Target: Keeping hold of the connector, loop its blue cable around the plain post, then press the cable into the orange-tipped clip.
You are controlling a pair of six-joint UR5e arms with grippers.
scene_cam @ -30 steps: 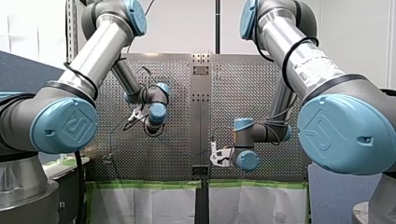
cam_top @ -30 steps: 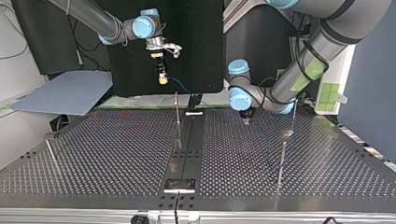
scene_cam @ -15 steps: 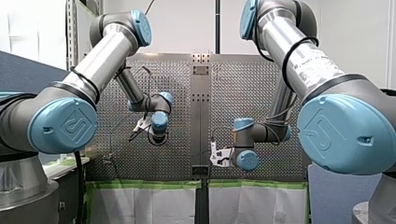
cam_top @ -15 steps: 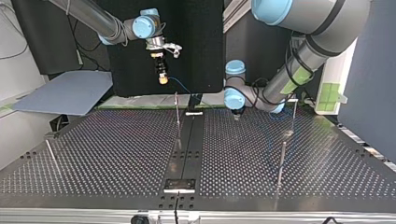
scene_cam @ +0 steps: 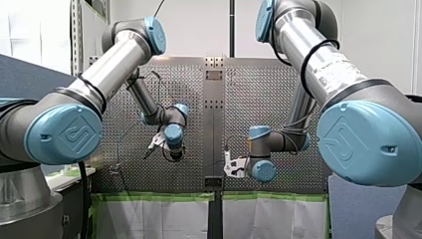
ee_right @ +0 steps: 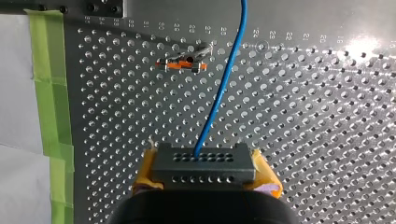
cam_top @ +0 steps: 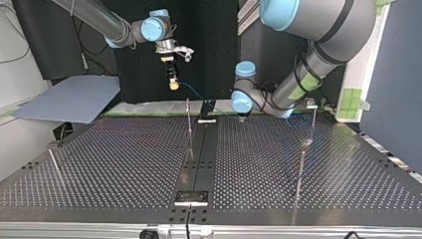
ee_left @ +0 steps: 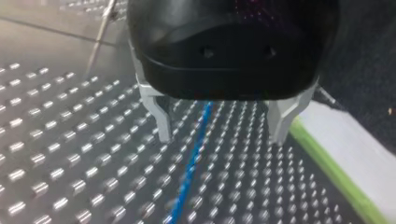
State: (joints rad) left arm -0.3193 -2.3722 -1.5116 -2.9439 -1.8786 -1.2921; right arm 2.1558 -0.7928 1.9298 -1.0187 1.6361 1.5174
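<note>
Blue cable (ee_right: 217,102) comes straight out of the holed face of the dark grey connector (ee_right: 204,163) and runs ahead of it in one fairly straight line over the perforated table (ee_right: 327,116). On the way it passes just beside the orange-tipped clip (ee_right: 186,63). The clip sits off to one side of the cable, near it but not touching, so nothing is pressed in yet.

The connector is clamped across its width by the robot's right gripper (ee_right: 205,175), with a yellow pad (ee_right: 145,170) tight against each end. In the top view that gripper hangs well above the table at the view's left, and the cable slopes down and away from it.

The left gripper (ee_left: 220,123) is low over the table. Its two metal fingers (ee_left: 159,116) are spread wide and hold nothing. The cable runs lengthwise through the gap between them, nearer the table than the fingertips and clear of both. I can't tell whether it rests on the plate there. A thin post (ee_left: 100,35) stands beyond that gripper, well off the cable's line. I cannot make out whether it is the plain one.

As I read it, the loop is not begun. The next move turns on that alignment, since the left gripper is the arm nearer the slack. It would only have to close across the cable's axis to guide the cable.
</note>
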